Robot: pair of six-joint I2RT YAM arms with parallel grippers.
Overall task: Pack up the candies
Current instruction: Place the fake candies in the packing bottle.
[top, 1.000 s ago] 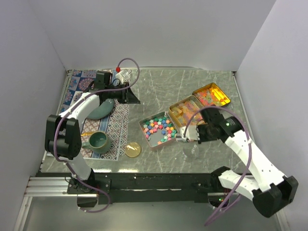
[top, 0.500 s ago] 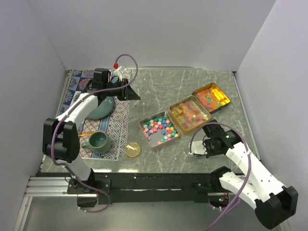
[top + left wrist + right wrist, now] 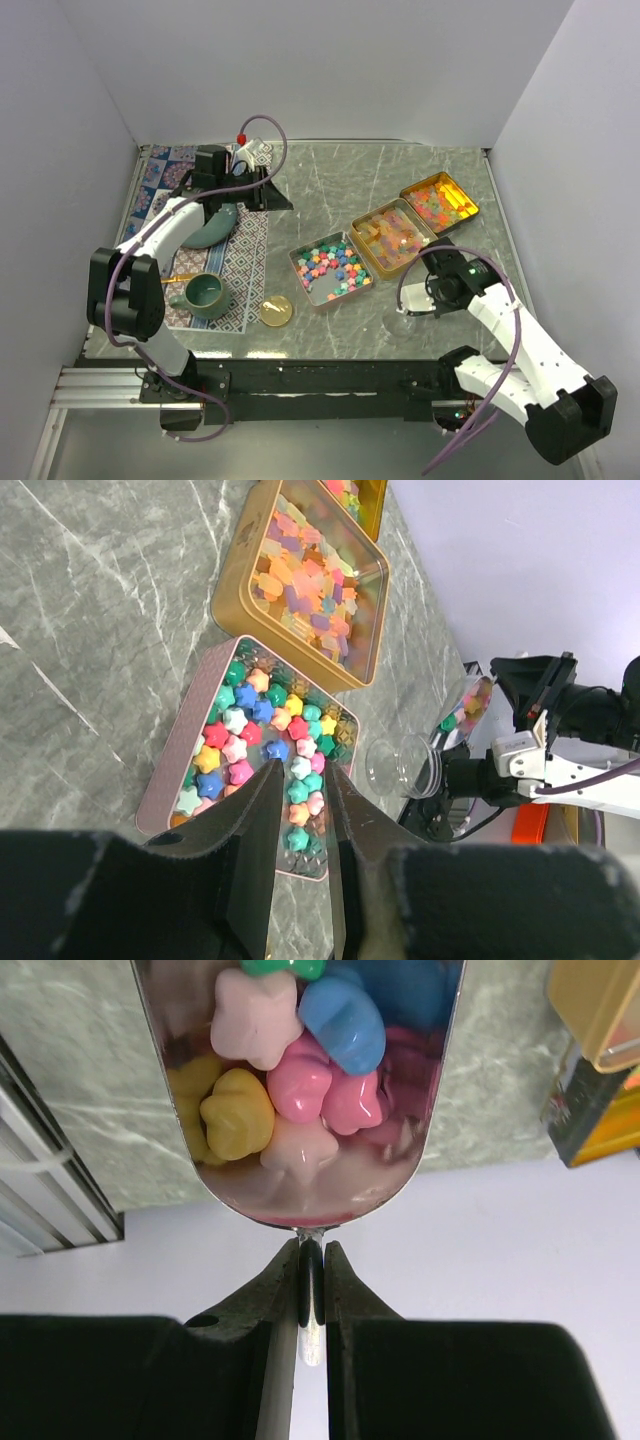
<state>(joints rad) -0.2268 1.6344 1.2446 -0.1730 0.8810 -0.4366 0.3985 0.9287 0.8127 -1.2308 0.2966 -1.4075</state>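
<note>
1. CHANGE: A second ago the right pincer (image 3: 311, 1260) stood at the 4 o'clock rim of the pink tin (image 3: 170, 780). It has since drawn clear and now hangs over the bench (image 3: 330, 190), further out toward 4 o'clock, just beside the clear jar (image 3: 398, 770).
2. RIGHT PINCER: Clamped on the thin handle of a metal scoop (image 3: 300, 1205). The bowl carries a load of candies (image 3: 300, 1090): pink, blue, yellow and green star pieces.
3. MEANING: The scooping step appears complete and the load is in transit. The next step is likely to tip the bowl over the jar mouth. No sweets can be made out in the jar.
4. LEFT PINCER (image 3: 305, 775): Jaws slightly apart, nothing between them. It hangs above the patterned mat (image 3: 245, 265), at 10 o'clock from the pink tin, its position little changed.
5. REMAINING STOCK: Most star pieces lie in the pink tin. Gummy pieces fill the gold tins (image 3: 232, 580) at 2 o'clock.
6. CAUTION: The bowl is heaped, so an early tilt could spill pieces onto the bench.
</note>
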